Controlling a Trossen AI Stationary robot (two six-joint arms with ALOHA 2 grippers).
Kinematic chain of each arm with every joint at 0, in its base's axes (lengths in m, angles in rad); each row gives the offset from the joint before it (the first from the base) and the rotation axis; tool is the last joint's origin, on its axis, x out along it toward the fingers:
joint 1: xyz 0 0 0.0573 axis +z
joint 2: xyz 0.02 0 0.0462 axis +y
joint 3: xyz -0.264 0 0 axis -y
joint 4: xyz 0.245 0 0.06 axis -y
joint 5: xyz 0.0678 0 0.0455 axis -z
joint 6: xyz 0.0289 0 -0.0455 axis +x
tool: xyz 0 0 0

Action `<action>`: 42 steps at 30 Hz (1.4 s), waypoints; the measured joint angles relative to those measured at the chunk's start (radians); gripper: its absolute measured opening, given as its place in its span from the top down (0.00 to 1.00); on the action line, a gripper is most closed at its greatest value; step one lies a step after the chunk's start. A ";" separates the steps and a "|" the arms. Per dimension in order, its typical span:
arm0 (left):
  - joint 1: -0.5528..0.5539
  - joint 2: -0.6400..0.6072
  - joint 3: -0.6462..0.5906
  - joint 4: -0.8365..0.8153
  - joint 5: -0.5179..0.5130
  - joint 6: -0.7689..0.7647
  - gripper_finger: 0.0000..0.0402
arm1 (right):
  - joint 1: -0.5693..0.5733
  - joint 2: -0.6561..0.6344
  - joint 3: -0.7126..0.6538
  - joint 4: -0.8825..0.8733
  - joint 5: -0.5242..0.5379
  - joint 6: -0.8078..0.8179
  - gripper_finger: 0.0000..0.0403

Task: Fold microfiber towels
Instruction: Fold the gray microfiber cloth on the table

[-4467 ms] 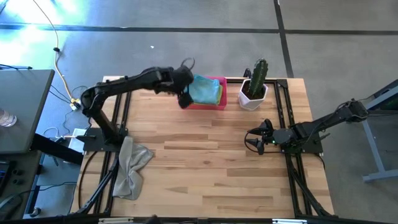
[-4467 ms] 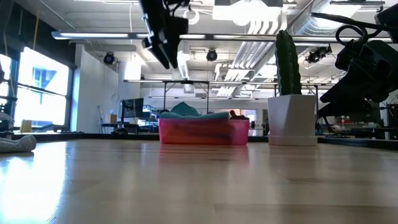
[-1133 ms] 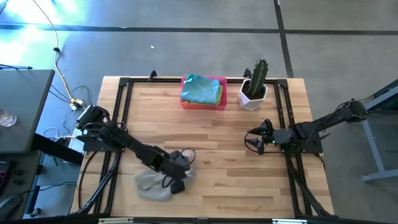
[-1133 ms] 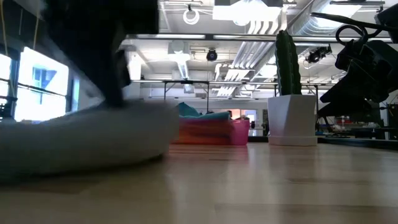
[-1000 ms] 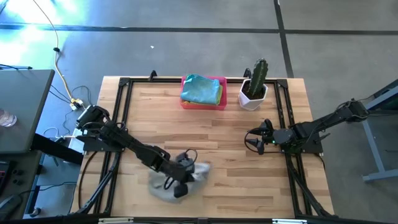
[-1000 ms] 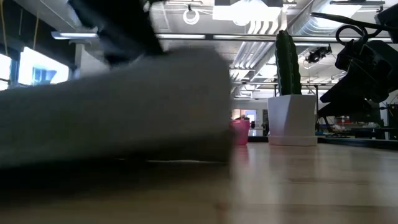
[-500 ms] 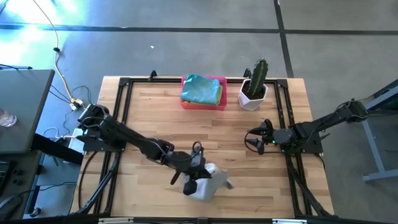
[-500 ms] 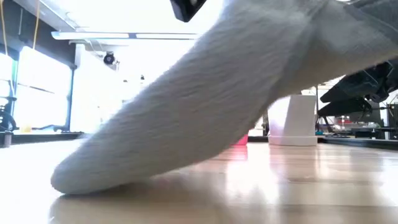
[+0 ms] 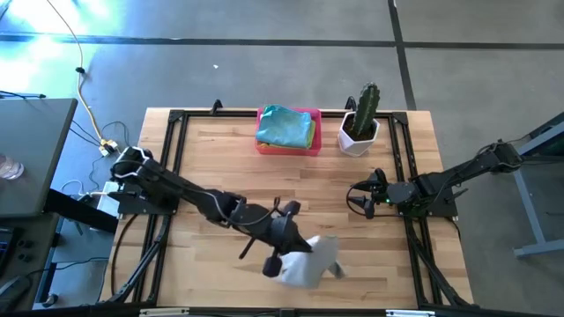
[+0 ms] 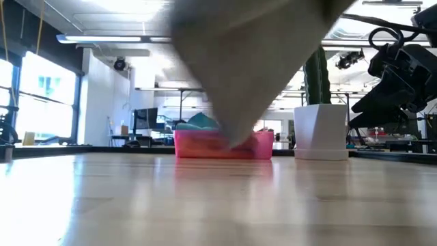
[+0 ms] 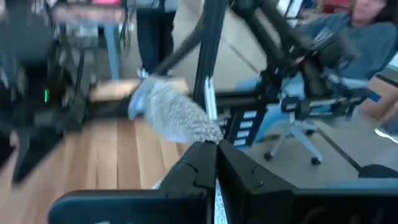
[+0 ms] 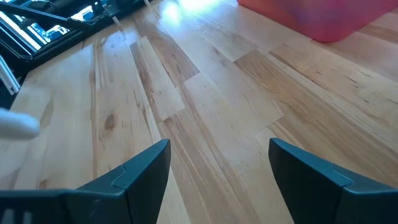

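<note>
A grey microfiber towel (image 9: 312, 261) hangs bunched over the table's near middle, with my left gripper (image 9: 289, 253) shut on it. In the low view it is a blurred grey shape (image 10: 252, 61) tapering down to a tip above the tabletop. Folded teal and blue towels (image 9: 286, 126) lie in the pink tray (image 9: 307, 148) at the far edge. My right gripper (image 9: 359, 199) waits open by the table's right side, its fingers spread wide (image 12: 217, 163) over bare wood. My left gripper pinches a bunched part of the grey towel (image 11: 200, 132) between its two shut fingers (image 11: 199, 168); how many layers cannot be told. The fingers come nearly level, pointing toward the table's right edge. The towel sticks out past them, hangs below, and is lifted clear of the table.
A cactus in a white pot (image 9: 359, 123) stands at the far right beside the tray. A black frame rail (image 9: 176, 158) runs along the table's sides. Bare wood (image 9: 264, 185) lies across the middle. A seated person (image 11: 367, 31) shows beyond the table.
My left gripper has moved from beside the pink tray to the table's near middle and risen, its wrist rolling. The grey towel, dragged along the wood a second ago, now hangs lifted clear below the fingers.
</note>
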 joint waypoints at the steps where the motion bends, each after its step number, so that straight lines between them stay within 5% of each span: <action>1: -0.001 -0.001 0.017 0.001 0.000 0.019 1.00 | 0.000 0.000 0.000 0.000 0.000 0.000 0.35; 9: -0.001 -0.002 0.105 -0.285 -0.008 0.060 1.00 | 0.000 0.000 0.000 0.000 0.000 0.000 0.35; 14: 0.005 0.018 0.092 -0.444 -0.172 0.032 1.00 | 0.000 0.000 0.000 0.000 0.000 0.000 0.35; 24: 0.027 0.051 0.092 -0.424 -0.219 0.032 1.00 | 0.000 0.000 0.000 0.002 0.007 0.000 0.35; 28: 0.037 0.051 0.092 -0.422 -0.216 0.031 1.00 | -0.001 0.000 0.000 0.067 0.038 0.156 0.35; 33: 0.053 0.060 0.093 -0.416 -0.212 -0.007 1.00 | -0.001 0.000 0.000 0.168 0.170 0.289 0.35; 42: 0.097 0.159 0.093 -0.343 -0.192 -0.023 1.00 | -0.001 0.000 0.000 0.215 0.449 0.181 0.35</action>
